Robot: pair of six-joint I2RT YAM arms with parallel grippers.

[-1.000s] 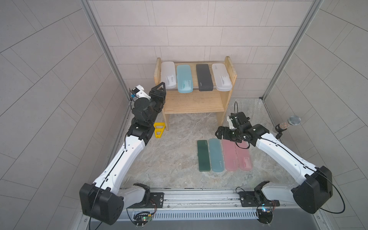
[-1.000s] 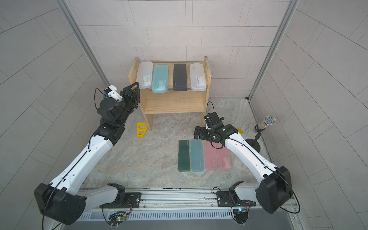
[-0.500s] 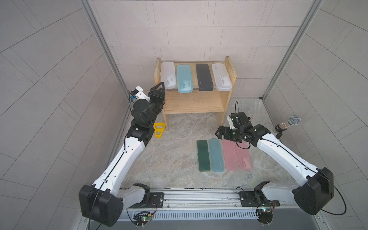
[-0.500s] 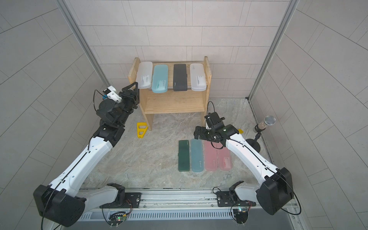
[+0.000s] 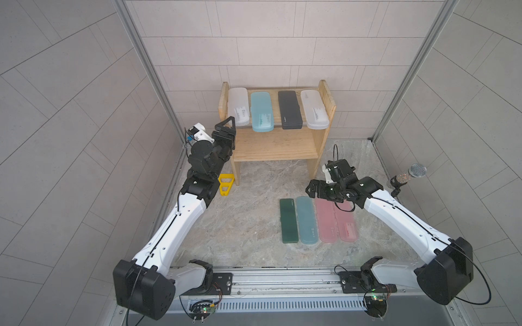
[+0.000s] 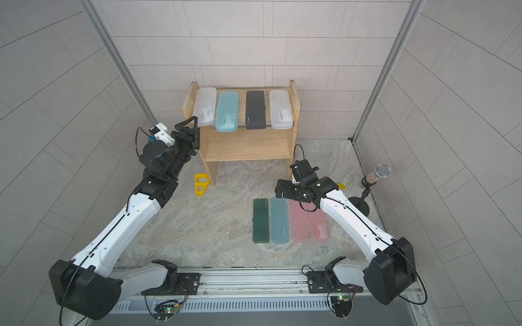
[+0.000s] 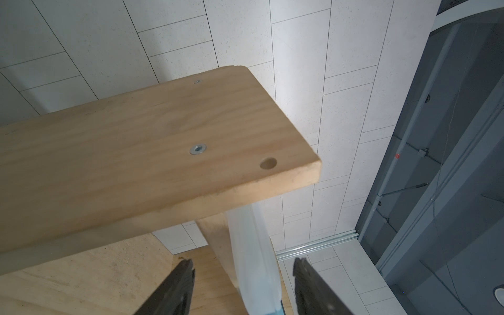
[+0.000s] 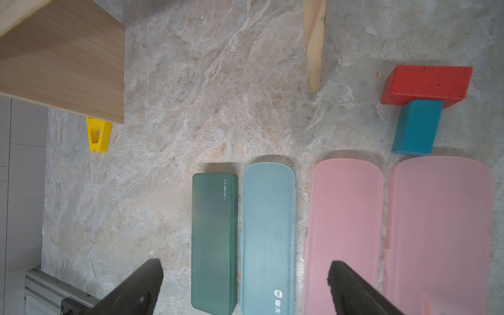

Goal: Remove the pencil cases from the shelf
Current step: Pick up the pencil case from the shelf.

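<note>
1. Change in the last second: the left pincer (image 7: 243, 270) has gone from nearly closed to about half open. The arm itself has barely shifted and sits at the left front corner of the shelf (image 5: 275, 144).
2. Left wrist view: the jaws stand on either side of the overhanging end of the left white case (image 7: 253, 259). I see a gap on both sides and no grip yet.
3. The right pincer (image 8: 244, 262) is wide and empty, as before. It hovers over the row on the counter (image 5: 248, 225): green case (image 5: 288, 220), counter teal case (image 5: 307, 220), pink case (image 5: 326, 223), second pink case (image 5: 346, 225).
4. Tally: four are off. Four are still on the upper tier: the left white case, shelf teal case (image 5: 261, 111), black case (image 5: 289, 110) and right white case (image 5: 314, 108). The lower tier is bare.
5. Reading: this looks like the set-up for grasping the fifth case, so the task is roughly half done.
6. Next, in my judgement: ease forward, close on the case's end and draw it straight out.
7. Risks: the side panel (image 7: 136, 141) is close to one jaw. The shelf teal case lies just beside the target and could get dragged along.
</note>
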